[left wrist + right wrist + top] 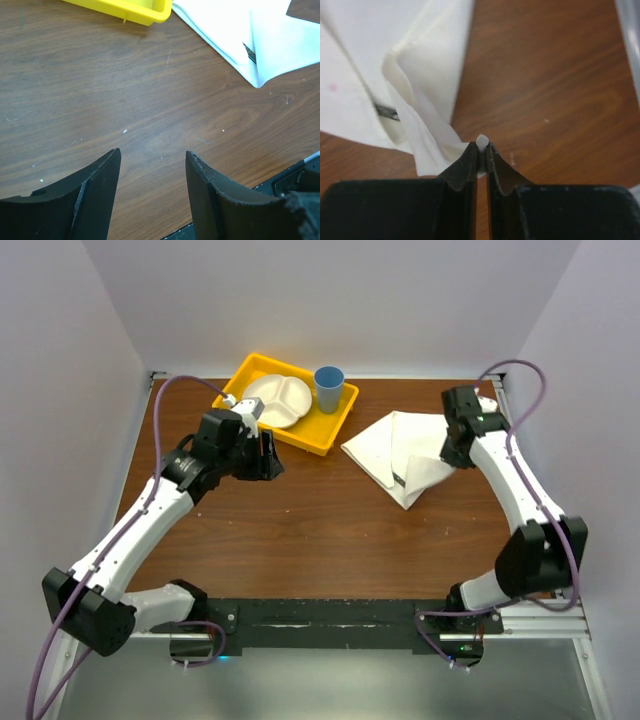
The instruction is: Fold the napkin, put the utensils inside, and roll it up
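Wooden tabletop lies bare beneath the left gripper, whose jaws stand spread and hold nothing. Ahead and to its right, the napkin is partly folded, with the knife tucked inside. The right gripper is pressed together, pinching a napkin corner. Loading looks done; folding is still under way.

- 1 napkin, white.
- 1 knife, only a dark sliver showing in the napkin's fold.
- 1 tray, yellow.
- 1 plate, white, divided.
- 1 cup, blue.
- 1 desk, brown wood.
- 2 arms: left arm, right arm.
- 2 claws: left claw, right claw, two fingers each.
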